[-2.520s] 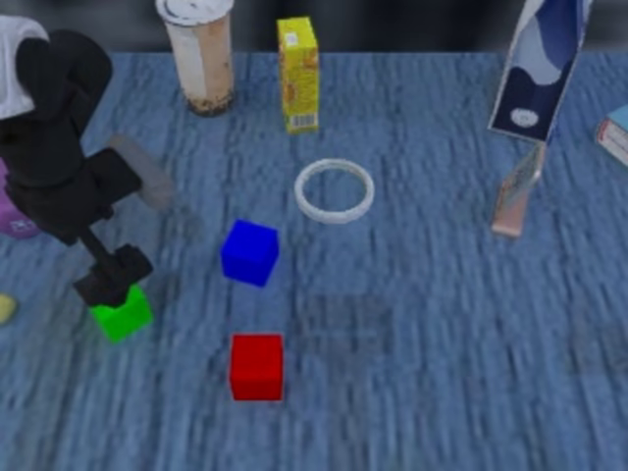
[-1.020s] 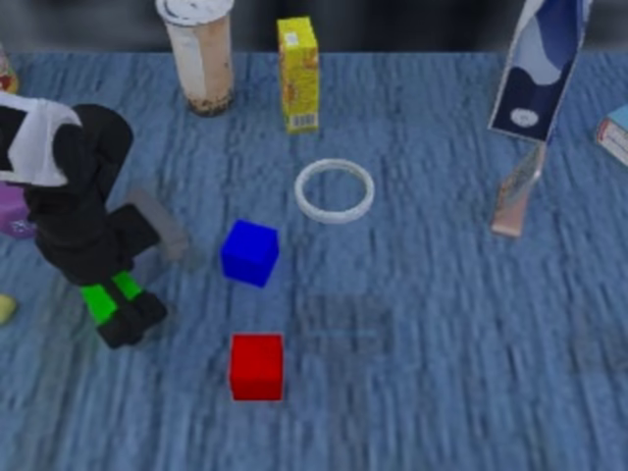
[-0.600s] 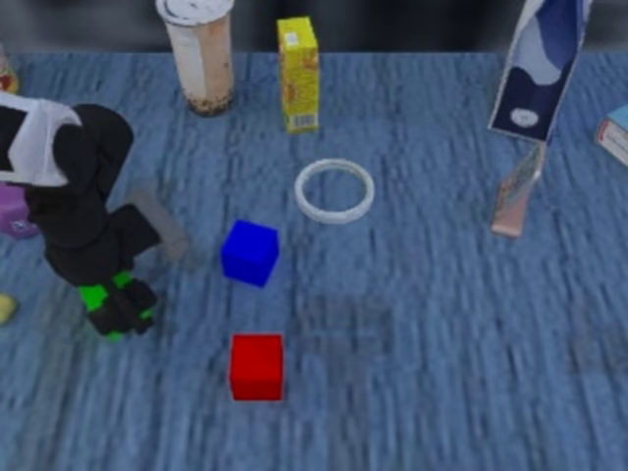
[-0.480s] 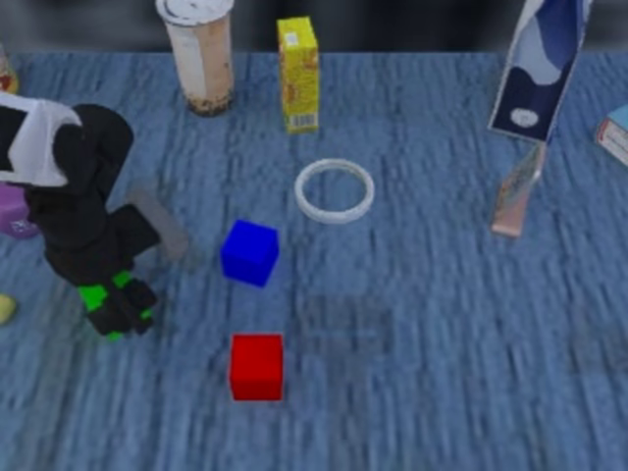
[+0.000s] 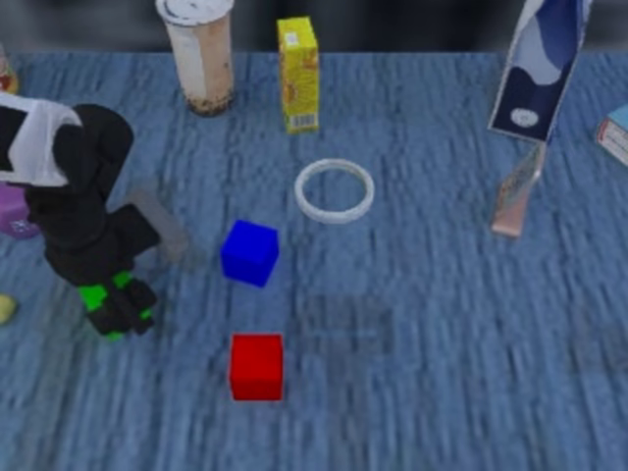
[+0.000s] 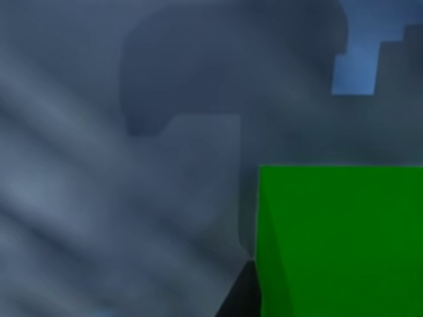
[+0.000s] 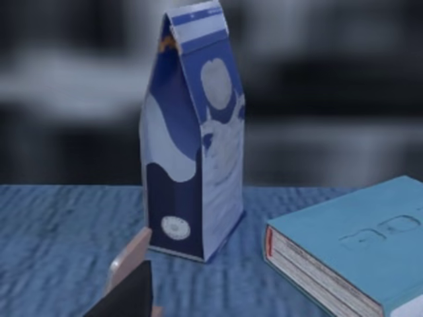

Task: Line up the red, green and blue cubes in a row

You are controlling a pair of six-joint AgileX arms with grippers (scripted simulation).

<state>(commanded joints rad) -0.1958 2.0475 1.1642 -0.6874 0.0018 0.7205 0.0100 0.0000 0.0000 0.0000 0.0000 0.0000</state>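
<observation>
The left arm's black two-finger gripper [image 5: 118, 307] is over the left part of the blue woven-cloth table [image 5: 442, 373], its fingers clamped on the small bright green cube [image 5: 95, 296], which shows only as green slivers between the black parts in the top view. In the left wrist view the green cube [image 6: 340, 241] fills the near corner, with a dark finger [image 6: 238, 297] touching its edge and only the blurred cloth beyond.

The small deep blue cube [image 5: 249, 252] sits on the table to the right of the gripper, apart from it. The small bright red cube [image 5: 256, 366] sits nearer the front edge, almost straight below the blue one in the top view and apart from it. Nothing lies between the gripper and either cube.

A thin white ring [image 5: 335, 190] lies flat beyond the blue cube and slightly to the right, not touching it. Along the back stand a tall tan cup with a white lid [image 5: 198, 54] and an upright yellow carton [image 5: 298, 74]. At the left edge a purple object [image 5: 14, 211] and a small yellow one [image 5: 5, 310] are partly cut off.

The right arm does not show in the top view. Its wrist view shows a blue-and-white gable-top carton [image 7: 192, 139] upright, a light blue book [image 7: 350, 247] lying flat beside it, and a dark finger tip in front of a pinkish object [image 7: 129, 281]; whether the right gripper is open I cannot tell.
</observation>
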